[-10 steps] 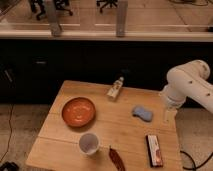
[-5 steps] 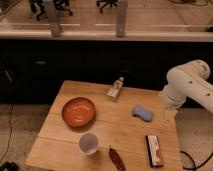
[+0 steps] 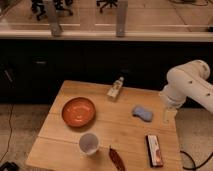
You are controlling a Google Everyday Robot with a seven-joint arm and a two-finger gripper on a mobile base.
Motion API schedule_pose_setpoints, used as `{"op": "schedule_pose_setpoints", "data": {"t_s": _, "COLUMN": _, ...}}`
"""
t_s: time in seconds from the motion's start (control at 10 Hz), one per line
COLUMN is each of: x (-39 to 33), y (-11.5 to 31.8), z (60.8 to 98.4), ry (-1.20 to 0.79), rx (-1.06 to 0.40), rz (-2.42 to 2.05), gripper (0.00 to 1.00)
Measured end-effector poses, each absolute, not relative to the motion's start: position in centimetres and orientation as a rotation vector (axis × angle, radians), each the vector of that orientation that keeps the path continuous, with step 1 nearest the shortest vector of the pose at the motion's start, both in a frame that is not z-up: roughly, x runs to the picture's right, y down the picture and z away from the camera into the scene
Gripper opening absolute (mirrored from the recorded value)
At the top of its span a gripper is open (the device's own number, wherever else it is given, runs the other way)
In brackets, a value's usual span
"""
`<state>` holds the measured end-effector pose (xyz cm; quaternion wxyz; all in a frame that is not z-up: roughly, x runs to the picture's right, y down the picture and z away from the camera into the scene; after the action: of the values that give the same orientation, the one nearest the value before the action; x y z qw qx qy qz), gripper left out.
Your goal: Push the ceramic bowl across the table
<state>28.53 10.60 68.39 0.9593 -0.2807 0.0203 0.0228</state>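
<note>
The orange-red ceramic bowl [image 3: 78, 111] sits upright on the left half of the light wooden table [image 3: 120, 131]. The white arm comes in from the right. Its gripper [image 3: 167, 115] hangs pointing down over the table's right edge, far right of the bowl and apart from it. It holds nothing that I can see.
A white cup [image 3: 88, 143] stands just in front of the bowl. A blue sponge [image 3: 142, 113] lies between bowl and gripper. A small bottle [image 3: 115, 89] lies near the far edge. A dark red object [image 3: 116, 157] and a flat package [image 3: 154, 149] lie near the front. A dark counter stands behind.
</note>
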Motion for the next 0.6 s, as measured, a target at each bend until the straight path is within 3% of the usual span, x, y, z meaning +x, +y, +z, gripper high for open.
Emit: {"op": "schedule_pose_setpoints", "data": {"t_s": 0.6, "x": 26.1, "y": 10.3, "z": 68.6, "ry": 0.042, "rx": -0.567, "rz": 0.019, "gripper": 0.8}}
